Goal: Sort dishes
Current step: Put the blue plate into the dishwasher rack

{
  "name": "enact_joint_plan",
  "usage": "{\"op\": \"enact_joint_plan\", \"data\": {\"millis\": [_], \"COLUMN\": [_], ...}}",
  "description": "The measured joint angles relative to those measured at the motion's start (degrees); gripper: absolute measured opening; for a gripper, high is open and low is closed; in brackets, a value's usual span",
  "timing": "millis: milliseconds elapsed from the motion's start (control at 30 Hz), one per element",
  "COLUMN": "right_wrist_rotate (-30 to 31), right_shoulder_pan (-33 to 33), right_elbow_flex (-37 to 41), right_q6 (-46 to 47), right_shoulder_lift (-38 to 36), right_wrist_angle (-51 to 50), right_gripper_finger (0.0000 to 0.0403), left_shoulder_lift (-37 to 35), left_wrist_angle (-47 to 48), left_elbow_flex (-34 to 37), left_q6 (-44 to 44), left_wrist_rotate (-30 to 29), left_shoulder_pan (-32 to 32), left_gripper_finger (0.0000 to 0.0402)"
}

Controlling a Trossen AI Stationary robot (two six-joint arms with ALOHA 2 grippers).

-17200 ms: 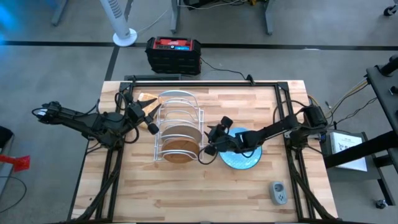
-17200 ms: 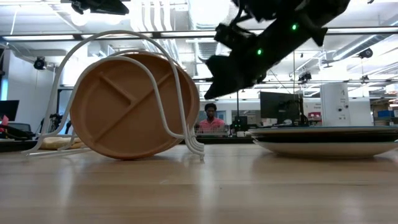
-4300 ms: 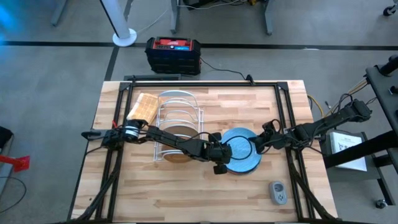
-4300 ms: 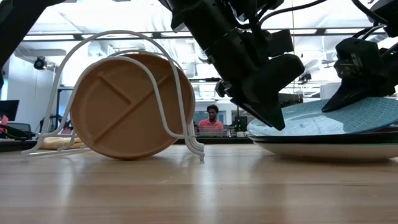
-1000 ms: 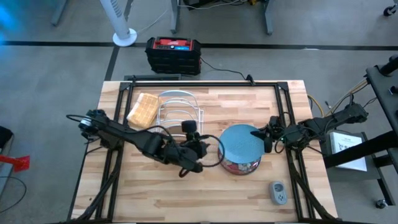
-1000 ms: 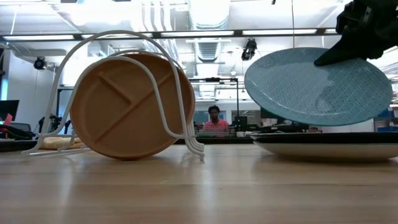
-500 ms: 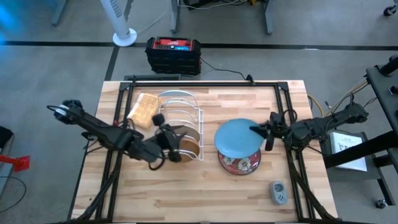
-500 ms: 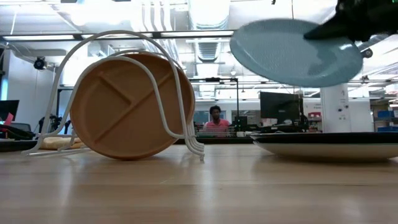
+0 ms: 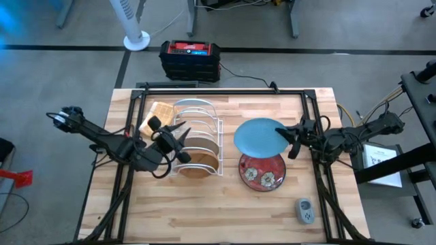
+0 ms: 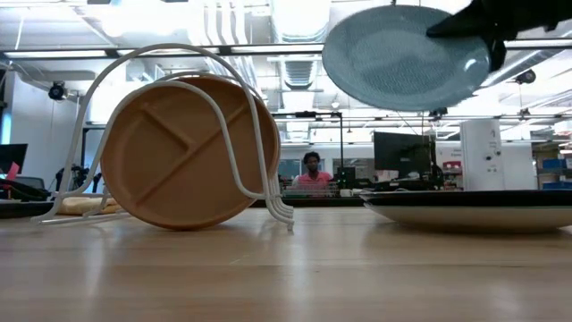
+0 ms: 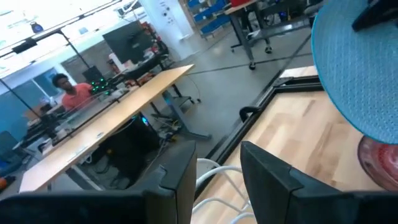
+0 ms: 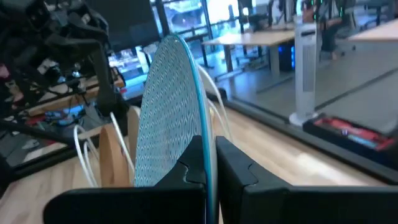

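Observation:
My right gripper (image 9: 285, 141) is shut on the teal plate with pale dots (image 9: 259, 136), high above the table right of the white wire rack (image 9: 197, 116) and over the far edge of the red flowered plate (image 9: 263, 170). The red plate lies flat on top of a low stack (image 10: 465, 207). The brown wooden divided plate (image 9: 199, 155) stands on its edge in the rack's near slot. My left gripper (image 9: 178, 134) is open and empty at the rack's left side, touching nothing that I can see. My right gripper pinches the teal plate's rim (image 12: 207, 146) on its right side, one finger on each face (image 12: 233, 165). The fingers come about level from the table's right. The plate is lifted clear and tilted, high over the table (image 10: 407, 58).
A tan waffle-textured block (image 9: 155, 117) lies left of the rack at the back. A small grey device (image 9: 304, 209) lies near the front right. Black frame rails (image 9: 225, 90) run along the table's far, left and right sides. Bare wood shows along the near edge (image 9: 204, 218).
My right gripper has raised the teal plate well clear of the stack and carried it a little toward the far edge and the rack, tipping it. My left gripper has drawn back from beside the plates toward the table's left and far side, past the rack's near end.

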State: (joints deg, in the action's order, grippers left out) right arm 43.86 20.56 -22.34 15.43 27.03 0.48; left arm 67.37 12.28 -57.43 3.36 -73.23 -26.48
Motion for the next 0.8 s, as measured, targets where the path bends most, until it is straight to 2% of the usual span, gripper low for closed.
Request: {"op": "enact_joint_plan", "data": {"millis": [133, 233, 567, 800], "right_wrist_rotate": [-0.17, -0.15, -0.35, -2.28], "right_shoulder_pan": [0.02, -0.37, -4.2, -6.72], "right_elbow_flex": [-1.11, -1.62, -3.33, -4.42], "right_q6": [-5.61, -9.77, -19.41, -24.84], "right_shoulder_lift": [2.24, 4.04, 10.39, 17.61], "right_wrist_angle": [4.92, 8.01, 17.9, 26.45], "right_gripper_finger": [0.0, 0.0, 0.0, 0.0], "left_shoulder_lift": [-0.22, -0.82, -3.34, -4.17], "left_wrist_angle": [0.1, 0.25, 3.19, 8.72], "left_elbow_flex": [0.0, 0.0, 0.63, 0.63], "left_q6": [0.04, -0.6, -0.89, -3.47], "left_wrist_rotate": [-0.69, -3.56, -4.66, -10.54], "left_shoulder_pan": [0.0, 0.0, 0.0, 0.0], "left_gripper_finger": [0.0115, 0.0115, 0.0115, 0.0115]}}
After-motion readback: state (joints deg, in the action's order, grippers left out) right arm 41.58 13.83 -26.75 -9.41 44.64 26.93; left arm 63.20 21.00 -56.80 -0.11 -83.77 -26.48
